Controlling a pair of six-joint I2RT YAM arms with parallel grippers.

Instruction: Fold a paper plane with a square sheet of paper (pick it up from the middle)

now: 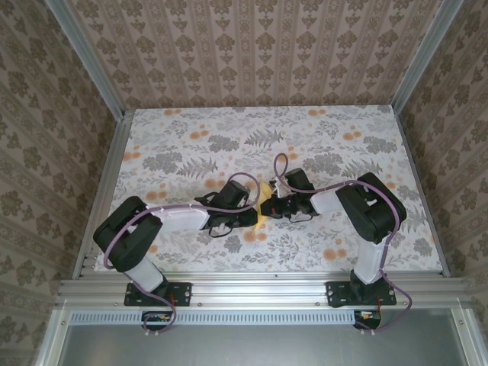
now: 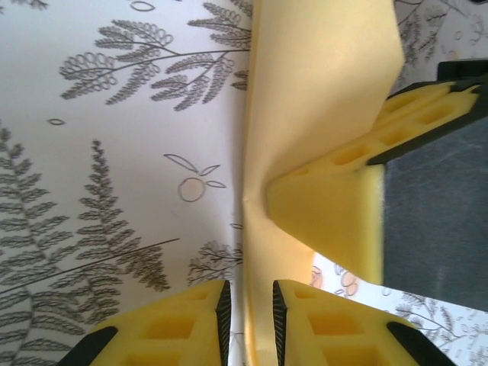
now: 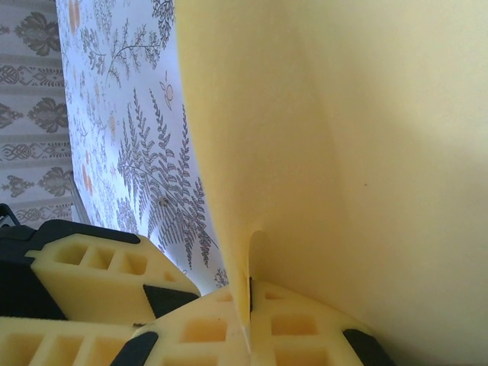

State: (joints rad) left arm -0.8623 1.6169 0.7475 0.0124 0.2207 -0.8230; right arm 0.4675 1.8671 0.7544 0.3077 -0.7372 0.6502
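My right fingers (image 3: pixel 229 324) are closed on the sheet of paper (image 3: pixel 366 152) and hold it up on edge over the middle of the desk (image 2: pixel 99 229). My left fingers (image 2: pixel 219 309) stand slightly apart with the sheet running through the gap, not pinched. To crease well, I judge I should first line up the layers. Then I should close the left fingers squarely on the fold and slide along it, without tugging against the right grip.

Patterned booth around a floral tabletop

Damask wallpaper wall (image 1: pixel 252 53) spans ten to two o'clock. An aluminium post (image 1: pixel 85 57) rises at eleven. The evenly lit table (image 1: pixel 183 130), printed with grey ferns and orange blooms, fills the centre, with a metal rail (image 1: pixel 259 290) at six.
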